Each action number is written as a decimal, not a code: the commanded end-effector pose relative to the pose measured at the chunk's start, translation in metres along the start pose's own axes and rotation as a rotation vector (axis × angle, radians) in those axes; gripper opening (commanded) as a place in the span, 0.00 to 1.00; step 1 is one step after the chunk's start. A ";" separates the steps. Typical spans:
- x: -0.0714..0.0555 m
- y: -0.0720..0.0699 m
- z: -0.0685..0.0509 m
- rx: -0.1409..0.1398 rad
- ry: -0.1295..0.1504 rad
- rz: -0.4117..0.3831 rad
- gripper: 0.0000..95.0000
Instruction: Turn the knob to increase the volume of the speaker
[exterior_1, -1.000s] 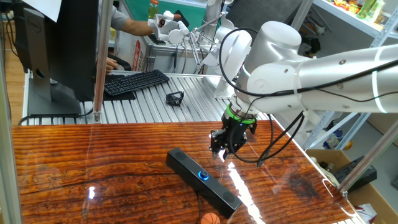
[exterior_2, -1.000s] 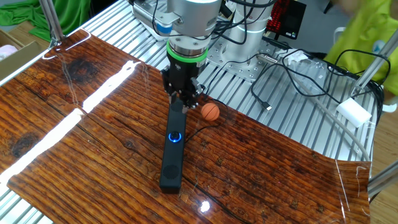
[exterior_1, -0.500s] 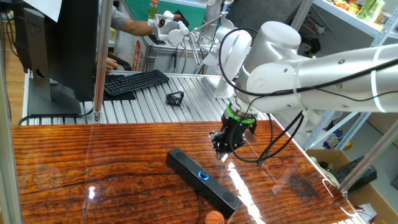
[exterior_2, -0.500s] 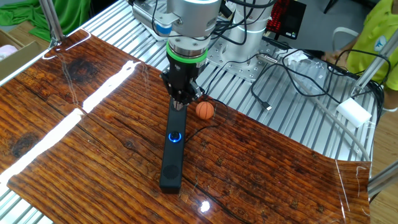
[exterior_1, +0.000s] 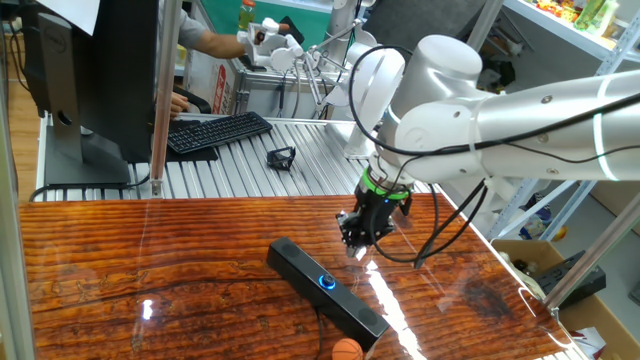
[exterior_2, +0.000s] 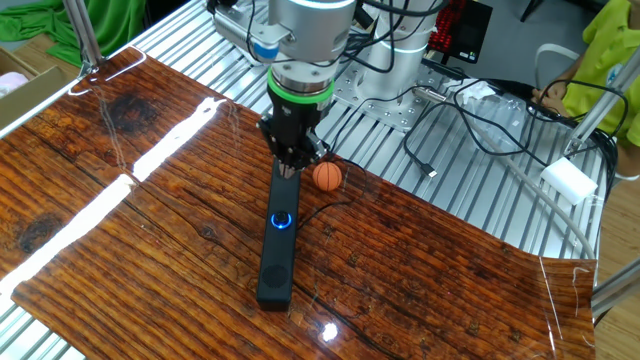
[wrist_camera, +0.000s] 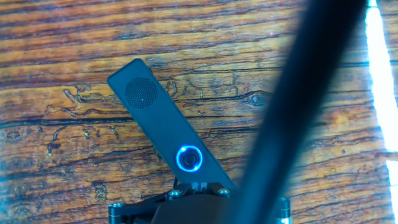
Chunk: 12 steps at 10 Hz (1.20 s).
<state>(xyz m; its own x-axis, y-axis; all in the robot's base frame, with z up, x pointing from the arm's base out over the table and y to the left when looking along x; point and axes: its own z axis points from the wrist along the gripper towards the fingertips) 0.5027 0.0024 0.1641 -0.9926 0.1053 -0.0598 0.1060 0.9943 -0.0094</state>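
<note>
Since one second ago the small orange ball (exterior_2: 327, 175) has rolled a little to the left in the other fixed view, and the black two-finger gripper (exterior_2: 290, 163) has shifted only slightly above the bar. The long matte black rectangular speaker (exterior_2: 279, 230) lies flat on the glossy striped wooden table (exterior_2: 120, 230), near the middle of that frame. Its small round black knob with the glowing blue ring (exterior_2: 282, 221) sits at mid-length and faces up, so probably it is placed so for a grip from above.

In the hand view the knob (wrist_camera: 189, 158) is low in the centre, just above the gripper body at the bottom edge; a thick dark blurred thing, perhaps a cable, crosses the right side. The white arm (exterior_1: 500, 110) comes in from the right of the first fixed view and bends its wrist down, with the fingers toward the table over the near end of the speaker (exterior_1: 325, 290), not yet over the knob (exterior_1: 327, 282). The fingers are together.
</note>
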 end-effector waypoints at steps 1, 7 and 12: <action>0.000 0.000 0.001 0.001 0.000 -0.031 0.00; -0.003 0.006 0.017 0.003 0.001 -0.140 0.00; -0.006 0.010 0.031 0.003 0.003 -0.218 0.00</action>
<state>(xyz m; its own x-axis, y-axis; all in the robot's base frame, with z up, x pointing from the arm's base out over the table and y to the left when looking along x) 0.5119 0.0112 0.1313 -0.9915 -0.1187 -0.0531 -0.1174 0.9927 -0.0261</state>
